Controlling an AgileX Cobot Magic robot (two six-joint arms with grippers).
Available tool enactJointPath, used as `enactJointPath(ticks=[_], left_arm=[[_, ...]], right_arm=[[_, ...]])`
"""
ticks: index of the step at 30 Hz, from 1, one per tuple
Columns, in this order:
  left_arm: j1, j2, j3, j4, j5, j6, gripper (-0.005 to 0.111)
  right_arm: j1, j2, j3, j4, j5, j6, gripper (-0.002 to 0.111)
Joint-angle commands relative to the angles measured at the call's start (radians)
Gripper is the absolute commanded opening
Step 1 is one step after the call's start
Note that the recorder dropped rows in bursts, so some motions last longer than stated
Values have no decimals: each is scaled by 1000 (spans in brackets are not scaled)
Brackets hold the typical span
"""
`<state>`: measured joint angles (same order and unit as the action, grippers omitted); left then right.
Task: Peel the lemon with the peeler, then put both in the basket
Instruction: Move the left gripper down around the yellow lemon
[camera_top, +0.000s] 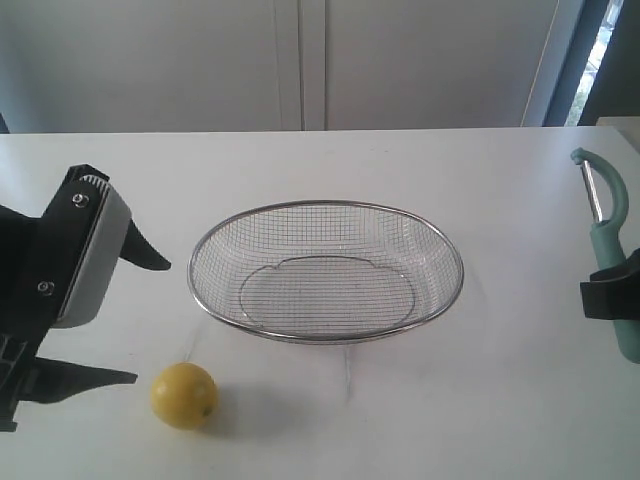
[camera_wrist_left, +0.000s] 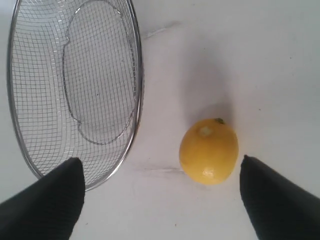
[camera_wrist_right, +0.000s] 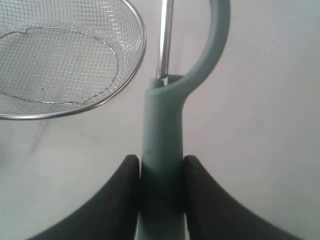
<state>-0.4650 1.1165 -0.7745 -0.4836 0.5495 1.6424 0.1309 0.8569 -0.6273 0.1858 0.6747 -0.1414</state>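
The yellow lemon (camera_top: 184, 395) (camera_wrist_left: 209, 150) lies on the white table near its front left, in front of the empty wire basket (camera_top: 200, 290) (camera_wrist_left: 136, 75) (camera_wrist_right: 141, 45). My left gripper (camera_top: 135, 320) (camera_wrist_left: 161, 170) hangs open beside and above the lemon, its black fingers (camera_wrist_left: 45, 200) spread wide, not touching it. At the right edge my right gripper (camera_top: 610, 295) (camera_wrist_right: 161, 162) is shut on the teal peeler (camera_top: 610, 240) (camera_wrist_right: 162, 125), holding its handle with the hooked head and metal blade pointing away from me.
The white table (camera_top: 400, 420) stretches around the basket, with a pale wall and cabinet doors behind it. A faint scuff marks the tabletop beside the lemon.
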Motion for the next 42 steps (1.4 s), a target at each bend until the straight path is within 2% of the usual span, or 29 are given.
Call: enactJointPath(ticks=[1,8,14,27,42], left_arm=[[-7,39,43,-82,0,89,87],[-7,115,82,-155,0,268,87],[-7,180,84,-217,-45,325,87],[-7,314,84,-217,-137,333,87],[-7,420,84,-217,-165,377,87]], right_arm=[[1,-7,2,1,-17,-12,0],[1,-7,2,1,-17,-12,0],[1,-7,2,1,-17,-12,0],[1,-7,2,1,-17,-12,0],[1,-7,2,1,-17,-12,0]])
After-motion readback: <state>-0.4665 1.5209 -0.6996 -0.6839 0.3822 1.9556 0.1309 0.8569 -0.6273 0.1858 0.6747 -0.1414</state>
